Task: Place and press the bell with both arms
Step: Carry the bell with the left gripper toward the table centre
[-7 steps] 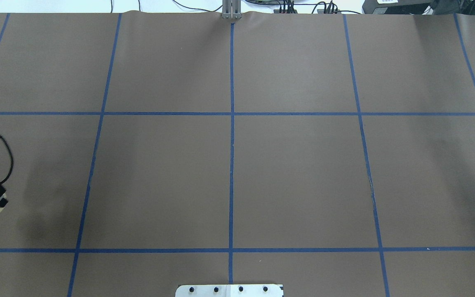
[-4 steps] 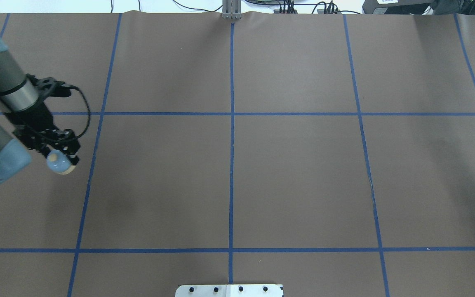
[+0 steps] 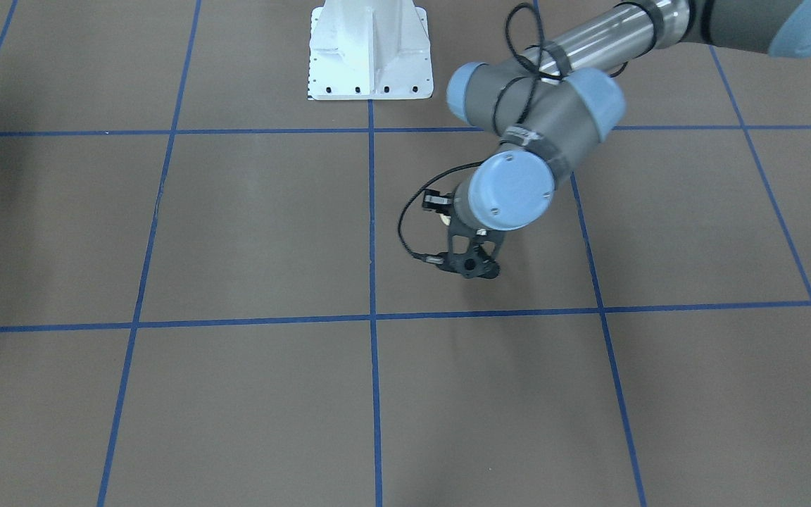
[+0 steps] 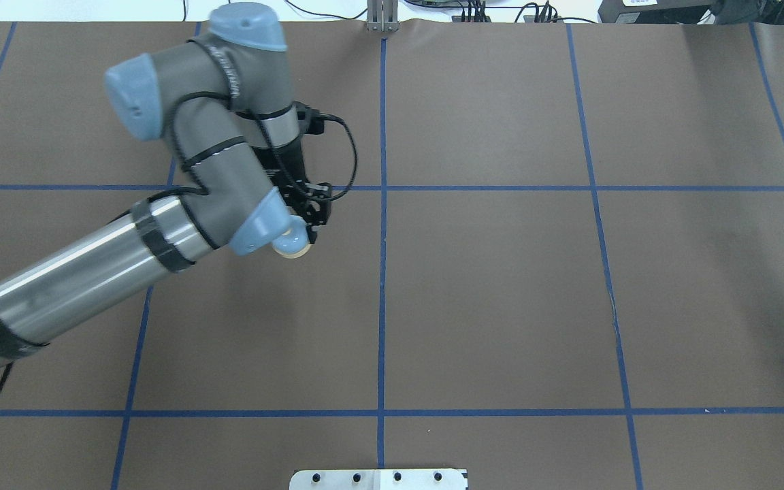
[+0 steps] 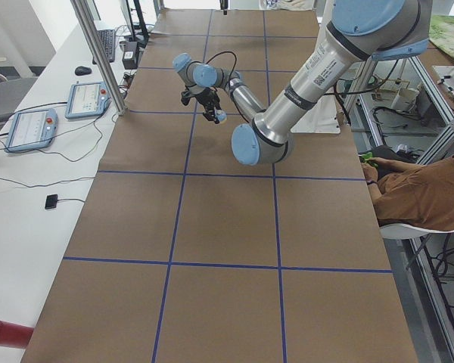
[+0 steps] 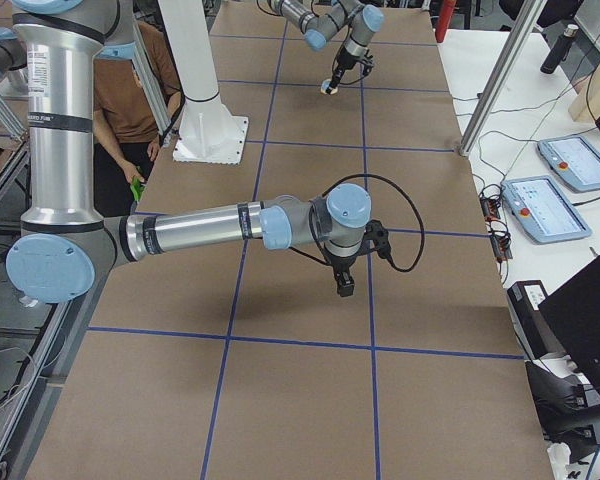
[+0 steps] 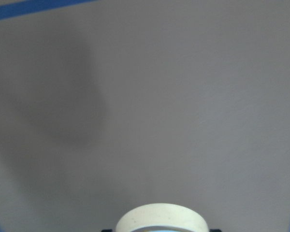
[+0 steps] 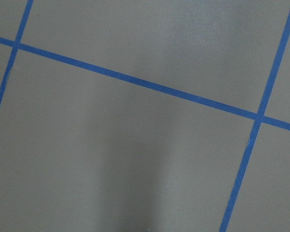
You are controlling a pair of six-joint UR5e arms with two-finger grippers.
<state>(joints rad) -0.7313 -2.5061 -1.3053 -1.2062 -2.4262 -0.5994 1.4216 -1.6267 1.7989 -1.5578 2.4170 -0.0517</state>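
Sharply bent left arm (image 4: 86, 272), tool (image 4: 305, 230) clasping bell (image 4: 292, 247)

Brown cover (image 4: 501, 286) lay flat under the left jaws, gridded with blue tape (image 4: 382, 306). One tape crossing sat near those jaws.

White pedestal (image 3: 370, 49) stood back of the jaws on the centre tape line, dark bolt heads along its front edge.

Past the jaws, off the cover's far side, a white bench (image 5: 30, 174) carried two pendants (image 5: 87, 100), a keyboard (image 5: 106, 44), a mouse (image 5: 82, 70) and a small black box (image 5: 51, 201). Metal post (image 5: 98, 53) rose between bench and cover.

Red cylinder (image 5: 4, 333) lay at the bench end, well apart from the jaws.

Person (image 5: 416, 193) in a brown shirt sat on the pedestal side, something green (image 5: 367, 157) in hand.
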